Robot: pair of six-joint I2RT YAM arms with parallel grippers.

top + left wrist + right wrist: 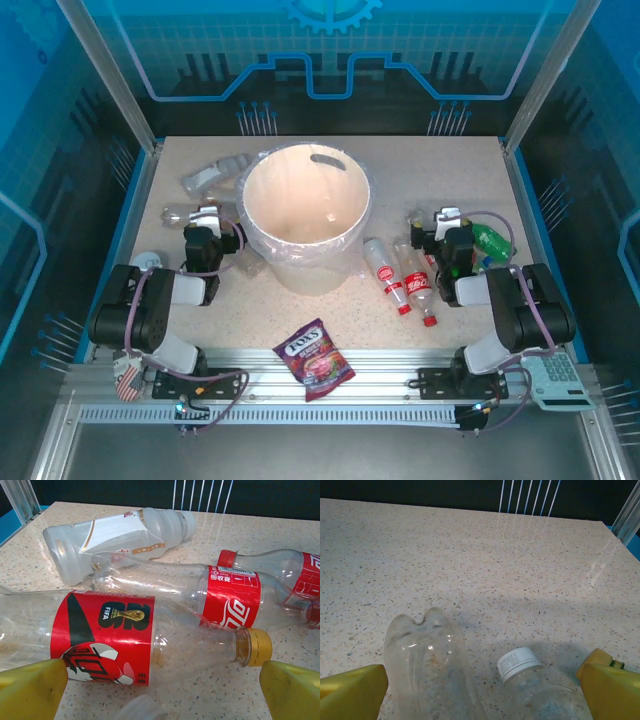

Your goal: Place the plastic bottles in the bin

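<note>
Left jaws wide, yellow-capped bottle between them, right jaws wide around two clear bottles

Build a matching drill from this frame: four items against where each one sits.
Items:
1 bin
2 candy bag
3 green bottle
4 yellow-capped bottle

Places:
a near edge, centre
b lying beside the right arm
c upright, mid-table
d lying just ahead of the open left end effector

Pairs: 1-c, 2-a, 3-b, 4-d
</note>
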